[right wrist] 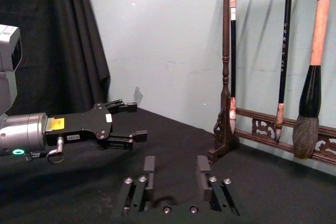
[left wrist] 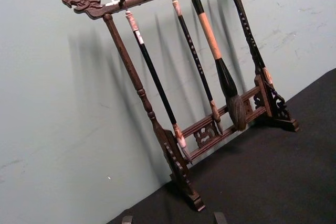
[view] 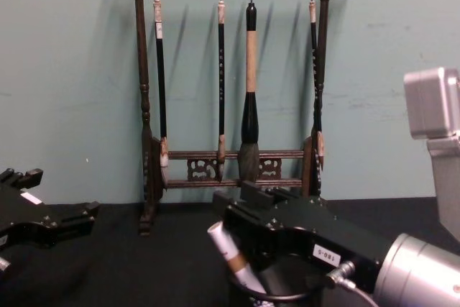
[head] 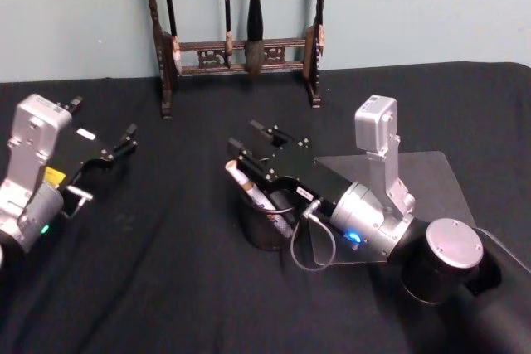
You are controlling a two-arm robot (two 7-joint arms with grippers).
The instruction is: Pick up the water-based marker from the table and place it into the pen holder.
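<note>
Pen holder (head: 267, 230): a round black mesh cup is seen on the black table (head: 166, 288), near the front and close to the middle, at the left edge of a clear sheet (head: 431, 180); in the chest view its rim (view: 287, 294) is seen below the right arm's body.

Water-based marker (head: 253, 191): it is seen leaning inside the pen holder, its white-capped upper end (view: 218, 235) sticking out over the rim toward the robot's left; it is touched by no finger.

Right gripper (head: 257, 140): it is held just above and beyond the pen holder, pointed toward the back wall; its two fingers (right wrist: 149, 163) are spread apart with nothing between them.

Left gripper (head: 104, 145): it is held above the table on the left, well apart from the pen holder; its fingers (right wrist: 126, 107) are seen parted and empty from the right wrist view.

Brush rack (view: 230, 91): a dark wooden stand is set at the far edge of the table against the pale wall (left wrist: 52, 103), with four brushes hung from its top bar, the thickest (view: 249, 106) being third from the left.
</note>
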